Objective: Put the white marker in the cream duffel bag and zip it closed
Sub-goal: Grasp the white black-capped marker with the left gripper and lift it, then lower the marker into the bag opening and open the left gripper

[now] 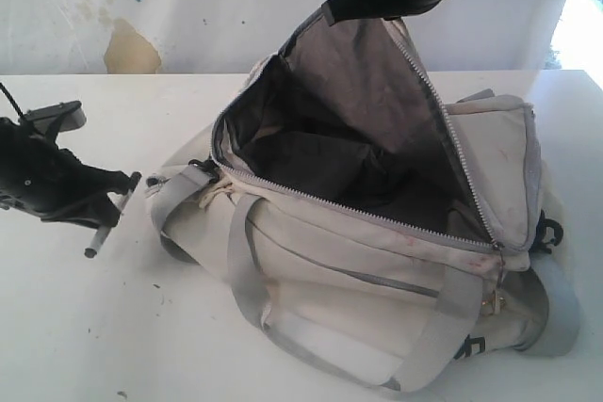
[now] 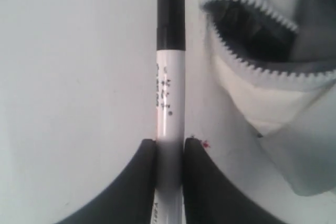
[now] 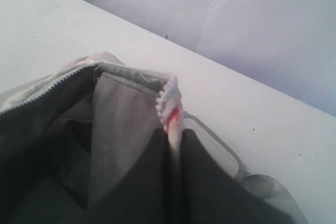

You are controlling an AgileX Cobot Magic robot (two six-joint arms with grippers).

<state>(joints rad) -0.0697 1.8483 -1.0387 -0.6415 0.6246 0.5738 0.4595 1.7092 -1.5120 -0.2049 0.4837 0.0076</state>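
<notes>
Above white table (image 1: 75, 327), left gripper (image 2: 169, 150) pinches white marker (image 2: 170, 98).

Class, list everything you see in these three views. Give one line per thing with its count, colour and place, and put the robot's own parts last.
white marker: one, white barrel with black cap, off the bag's left end, clamped in the left gripper.
cream duffel bag: one, cream with grey straps and dark lining, mid-table, unzipped, flap held up.
table: one, white, under the bag.
wall: one, white with a tan stain, behind the table.
left gripper: one, black, left of the bag, shut on the marker.
right gripper: one, black, above the bag, shut on its flap edge.
</notes>
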